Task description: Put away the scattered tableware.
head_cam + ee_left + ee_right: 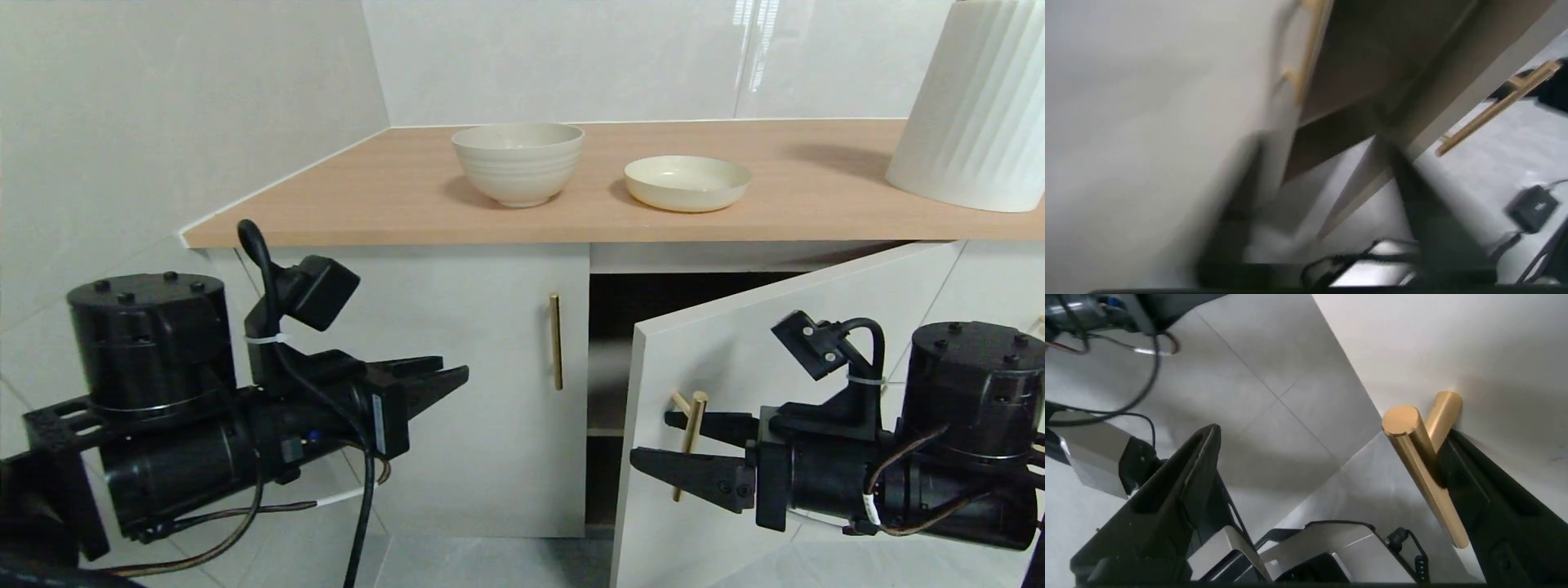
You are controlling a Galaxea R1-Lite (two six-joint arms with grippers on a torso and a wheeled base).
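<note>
head view: nearest, at the lower left of the frame, my left gripper (445, 377) hangs in front of the closed door (490, 392). whether it is spread or pressed together i cannot tell. at the lower right, my right gripper (653, 441) has its fingers spread, one on each side of the brass handle (692, 433) of the open door (735, 343), not pinching it. in the right wrist view the bar sits just beside one finger, with a wide gap to the other.

between the two doors, mid-frame, the cupboard (608, 327) gapes dark. above it the wooden counter (367, 196) carries the tableware: a deep ribbed cream bowl (518, 163) at upper centre, and a shallow cream dish (687, 182) near it to the right, the two apart. farthest, in the upper right corner, stands a tall white fluted vessel (980, 106).

both pieces look stiff, smooth and fairly light to me, probably slippery and likely to chip if knocked. i'd take the bowl by its near rim, one finger inside and one outside. the dish's low wall gives less to bite on, so i'd pinch its near edge and keep it level.
</note>
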